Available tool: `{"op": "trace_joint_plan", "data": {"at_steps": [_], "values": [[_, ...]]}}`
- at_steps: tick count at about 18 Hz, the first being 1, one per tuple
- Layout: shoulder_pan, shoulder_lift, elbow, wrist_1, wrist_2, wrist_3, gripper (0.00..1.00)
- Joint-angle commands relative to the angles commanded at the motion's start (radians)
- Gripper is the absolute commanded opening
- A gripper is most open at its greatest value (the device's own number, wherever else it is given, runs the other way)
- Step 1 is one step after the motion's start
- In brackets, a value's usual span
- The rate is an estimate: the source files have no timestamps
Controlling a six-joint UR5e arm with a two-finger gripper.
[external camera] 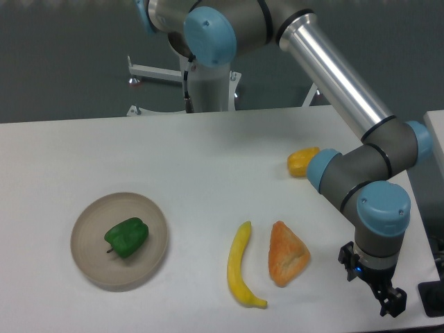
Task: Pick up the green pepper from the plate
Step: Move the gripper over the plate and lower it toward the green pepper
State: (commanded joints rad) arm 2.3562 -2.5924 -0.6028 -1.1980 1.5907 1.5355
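The green pepper (127,236) lies on its side in the middle of the round beige-grey plate (87,253), at the front left of the white table. My gripper (386,300) hangs far to the right, near the table's front right corner, well away from the plate. Only its dark body and both black fingertips (393,305) show below the wrist, and its jaws are open. Nothing is seen held in it.
A yellow banana (240,265) and an orange wedge-shaped piece (286,253) lie between the plate and the gripper. A yellow-orange pepper (302,161) sits behind the arm's forearm (347,76). The robot base (208,83) stands at the table's far edge.
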Motion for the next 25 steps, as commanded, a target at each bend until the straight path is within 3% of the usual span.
{"op": "trace_joint_plan", "data": {"at_steps": [6, 10, 11, 14, 19, 23, 25], "values": [[-0.015, 0.008, -0.020, 0.000, -0.005, -0.024, 1.00], [-0.041, 0.012, -0.021, -0.002, -0.015, -0.136, 1.00], [-0.051, 0.035, -0.040, -0.011, -0.014, -0.165, 1.00], [-0.069, 0.152, -0.204, -0.017, -0.072, -0.369, 1.00], [-0.113, 0.305, -0.372, -0.089, -0.143, -0.547, 1.00], [-0.182, 0.440, -0.576, -0.089, -0.185, -0.658, 1.00], [-0.213, 0.483, -0.643, -0.086, -0.231, -0.710, 1.00]]}}
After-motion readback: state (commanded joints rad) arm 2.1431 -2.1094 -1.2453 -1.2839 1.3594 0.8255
